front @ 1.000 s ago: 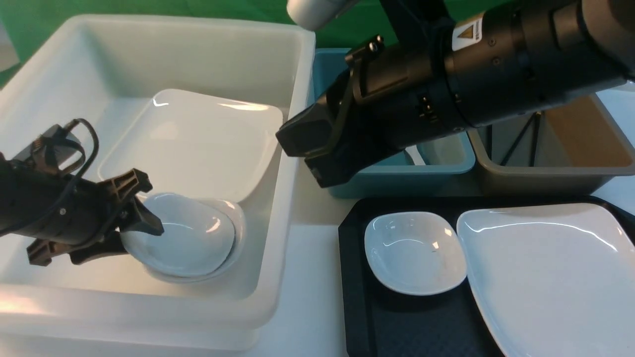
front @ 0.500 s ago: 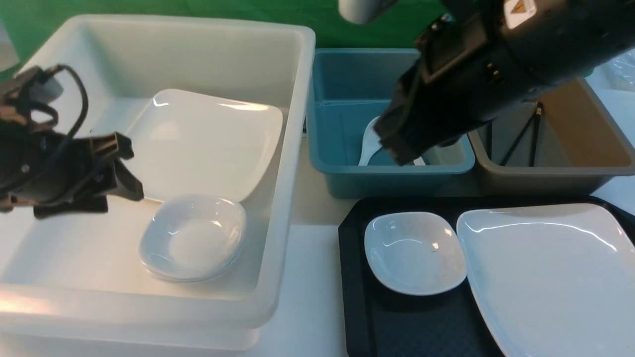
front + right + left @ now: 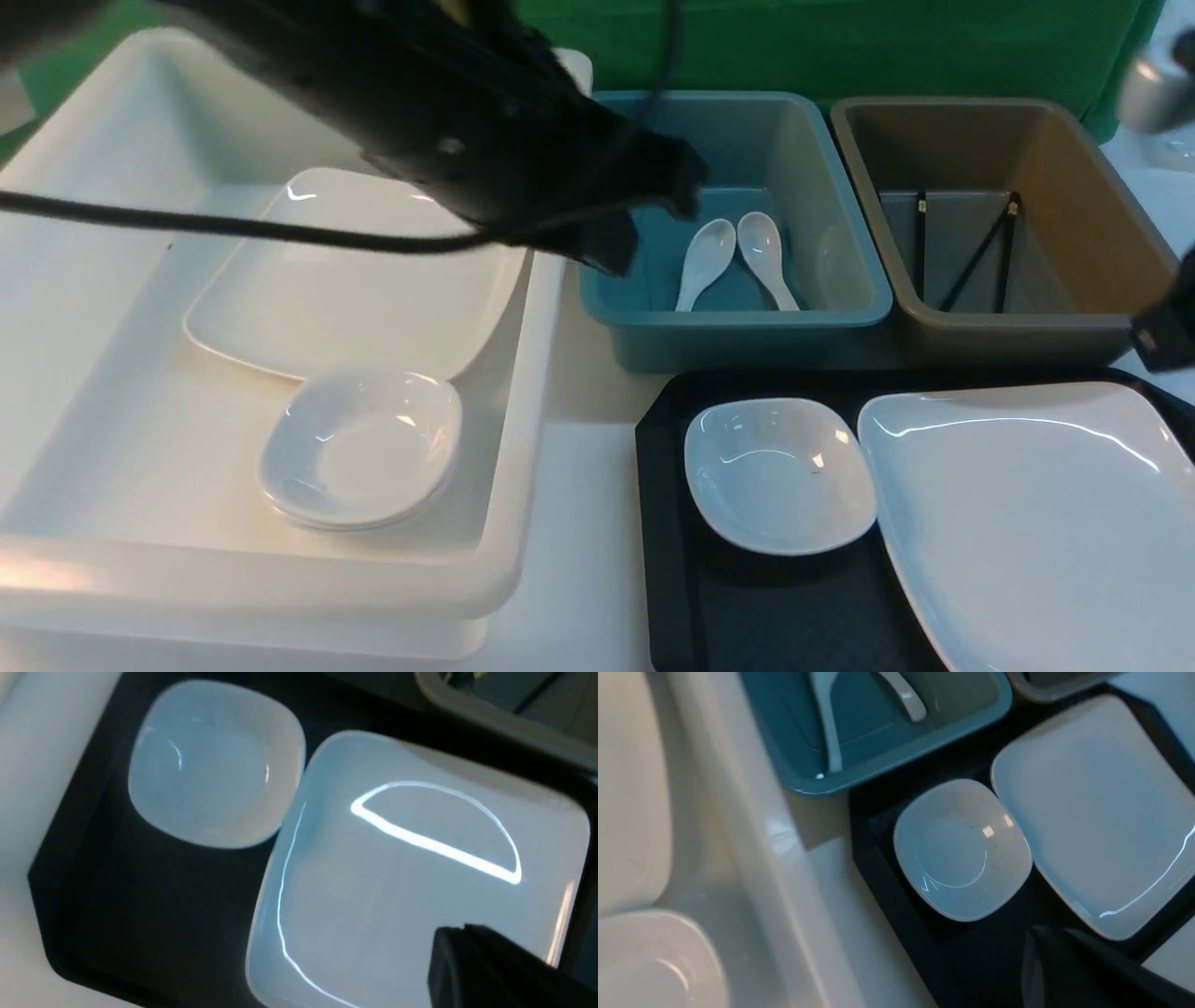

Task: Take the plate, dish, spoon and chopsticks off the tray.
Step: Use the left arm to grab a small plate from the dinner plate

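The plate lies flat on the tray, with the dish just beside it at 9 o'clock. At the dish's 12 o'clock, a teal tub holds two spoons. At the plate's 12 o'clock, a brown tub holds the chopsticks. The left hand, blurred, fingers together and empty, hangs at the teal tub's 9 o'clock rim. The right hand, also together, is at the plate's 1 o'clock.

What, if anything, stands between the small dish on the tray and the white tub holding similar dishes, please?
Nothing visible does: only bare table separates the tray from the white tub, whose raised wall the dish must clear. The left arm hangs above the tub's far right corner, off that path.
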Robot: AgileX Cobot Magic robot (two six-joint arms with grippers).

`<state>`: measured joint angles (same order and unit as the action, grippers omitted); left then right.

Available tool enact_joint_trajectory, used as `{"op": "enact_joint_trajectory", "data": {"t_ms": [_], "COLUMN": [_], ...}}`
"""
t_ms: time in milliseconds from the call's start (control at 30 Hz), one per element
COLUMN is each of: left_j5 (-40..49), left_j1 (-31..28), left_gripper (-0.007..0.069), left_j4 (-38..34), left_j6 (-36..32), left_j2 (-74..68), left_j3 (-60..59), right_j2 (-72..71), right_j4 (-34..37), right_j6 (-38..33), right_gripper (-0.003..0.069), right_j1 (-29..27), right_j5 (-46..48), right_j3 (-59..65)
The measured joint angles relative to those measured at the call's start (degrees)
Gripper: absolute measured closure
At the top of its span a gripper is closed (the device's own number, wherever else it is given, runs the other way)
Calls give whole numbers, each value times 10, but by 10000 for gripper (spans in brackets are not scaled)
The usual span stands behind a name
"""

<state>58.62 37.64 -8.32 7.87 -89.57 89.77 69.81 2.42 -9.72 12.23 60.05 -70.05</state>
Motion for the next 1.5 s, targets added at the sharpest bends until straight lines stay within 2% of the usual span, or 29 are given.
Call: {"op": "enact_joint_trajectory", "data": {"t_ms": [67, 200, 267, 400, 467, 500, 567, 700, 833, 1067, 1267, 1433, 1500], "left_j5": [19, 20, 20, 20, 17, 16, 5, -16, -28, -58, -79, -86, -92], "left_j1": [56, 96, 116, 144, 157, 158, 163, 163, 163, 163, 163, 164, 167], "left_gripper": [622, 602, 568, 457, 351, 342, 252, 133, 94, 90, 148, 302, 402], "left_j4": [21, 40, 59, 104, 129, 130, 138, 139, 141, 152, 177, 178, 181], "left_j6": [-8, -21, -30, -35, -46, -47, -69, -98, -127, -142, -142, -143, -143], "left_j2": [-78, -144, -178, -226, -250, -251, -268, -287, -305, -333, -357, -362, -362], "left_j3": [38, 56, 60, 61, 61, 61, 62, 63, 64, 64, 64, 65, 69], "right_j2": [-53, -98, -117, -134, -138, -138, -138, -138, -138, -138, -138, -138, -138], "right_j4": [13, 18, 19, 28, 42, 45, 63, 97, 116, 126, 127, 127, 133], "right_j6": [-2, -1, 4, 11, 7, 2, -7, -24, -37, -49, -50, -51, -64], "right_gripper": [630, 630, 630, 633, 635, 635, 635, 635, 635, 635, 635, 635, 635], "right_j1": [-21, -32, -42, -58, -58, -58, -58, -58, -58, -58, -58, -58, -58], "right_j5": [-49, -77, -77, -59, -43, -41, -37, -37, -41, -41, -42, -44, -45], "right_j3": [85, 145, 160, 164, 164, 164, 166, 166, 166, 166, 166, 166, 166]}}
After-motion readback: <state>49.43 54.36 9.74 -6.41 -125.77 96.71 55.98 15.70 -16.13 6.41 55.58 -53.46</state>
